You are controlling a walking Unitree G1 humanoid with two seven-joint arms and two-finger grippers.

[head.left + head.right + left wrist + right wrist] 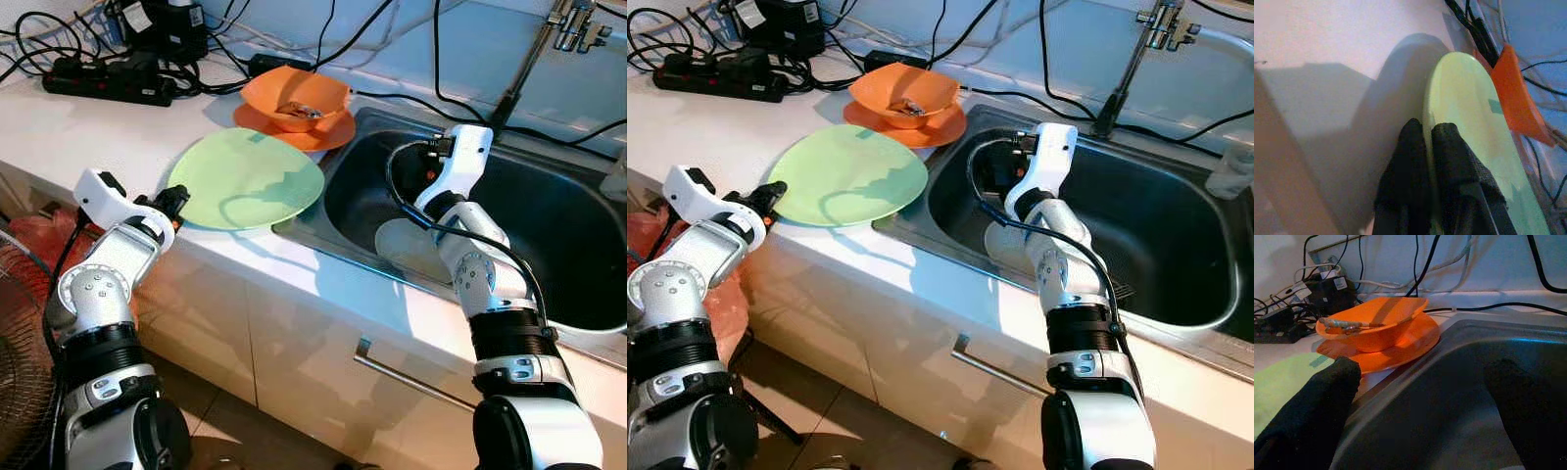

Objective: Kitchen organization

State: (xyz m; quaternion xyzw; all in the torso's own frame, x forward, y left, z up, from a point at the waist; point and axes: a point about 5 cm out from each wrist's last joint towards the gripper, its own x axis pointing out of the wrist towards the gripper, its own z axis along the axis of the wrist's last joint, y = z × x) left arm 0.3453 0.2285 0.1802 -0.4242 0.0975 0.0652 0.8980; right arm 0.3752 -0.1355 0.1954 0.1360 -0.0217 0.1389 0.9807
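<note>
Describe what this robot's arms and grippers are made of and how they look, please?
Both arms are jointed silver-grey metal segments with black ribbed rings near the elbow and glossy white shells toward the wrist. A black cable loops outside the right arm. The left arm matches it. The left gripper and the right gripper each have two long black fingers with a rough, fabric-like surface.

**Four views, one counter corner**

The counter (98,127) and sink (549,215) are looked down on steeply from the head, the two eye views being slightly offset sideways. The green plate (1469,122) is seen edge-on at very close range from the left wrist. The orange bowl (1371,323) is faced low across the sink rim from the right wrist; plate and bowl are shared by all views
</note>
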